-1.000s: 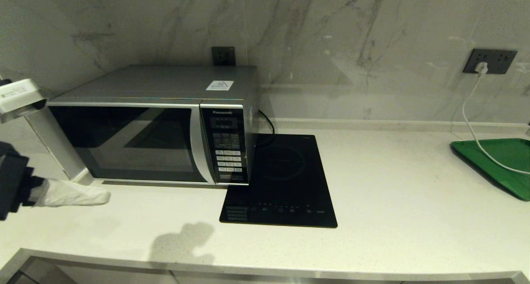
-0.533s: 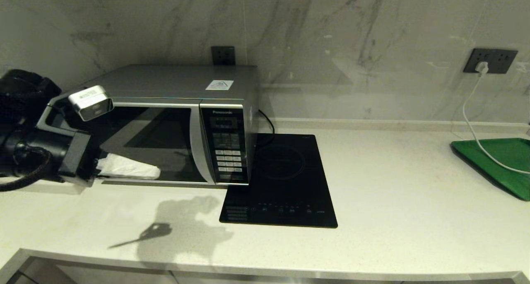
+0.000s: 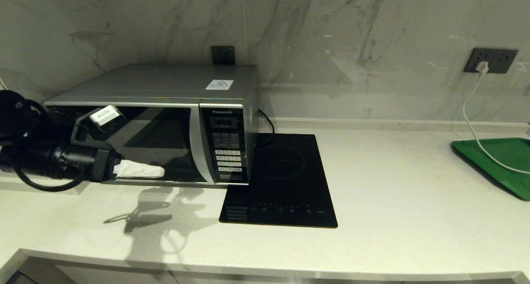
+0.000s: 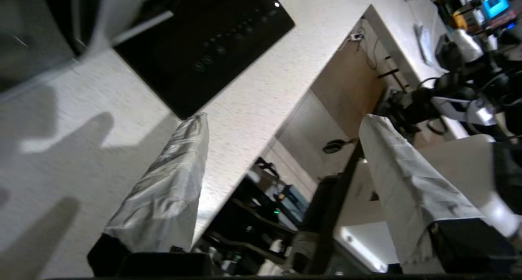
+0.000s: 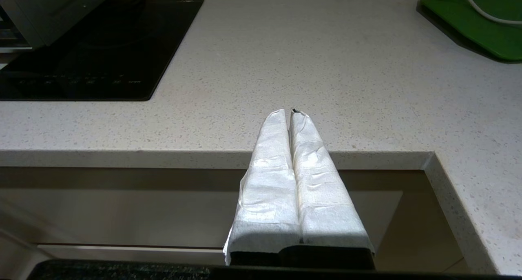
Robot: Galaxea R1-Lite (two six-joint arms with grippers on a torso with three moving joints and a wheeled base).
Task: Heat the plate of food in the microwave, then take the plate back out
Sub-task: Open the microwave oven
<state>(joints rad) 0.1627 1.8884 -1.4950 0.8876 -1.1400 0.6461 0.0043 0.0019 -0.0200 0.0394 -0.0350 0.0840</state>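
Observation:
The silver-grey Panasonic microwave (image 3: 165, 122) stands at the back left of the counter with its dark glass door closed. The plate of food is not in any view. My left gripper (image 3: 159, 171) reaches in from the left and hovers just in front of the lower part of the door, well above the counter. In the left wrist view it (image 4: 283, 121) is open, its white-wrapped fingers (image 4: 171, 190) wide apart with nothing between them. My right gripper (image 5: 291, 112) is shut and empty, parked higher than the counter's front edge, outside the head view.
A flat black induction hob (image 3: 281, 180) lies right of the microwave. A green tray (image 3: 501, 164) sits at the far right, with a white cable (image 3: 476, 126) running to it from a wall socket. The counter's front edge (image 5: 204, 157) runs just ahead of the right gripper.
My left arm has swung in from the left edge to the front of the microwave door, and its wrist has turned. The door stays closed.

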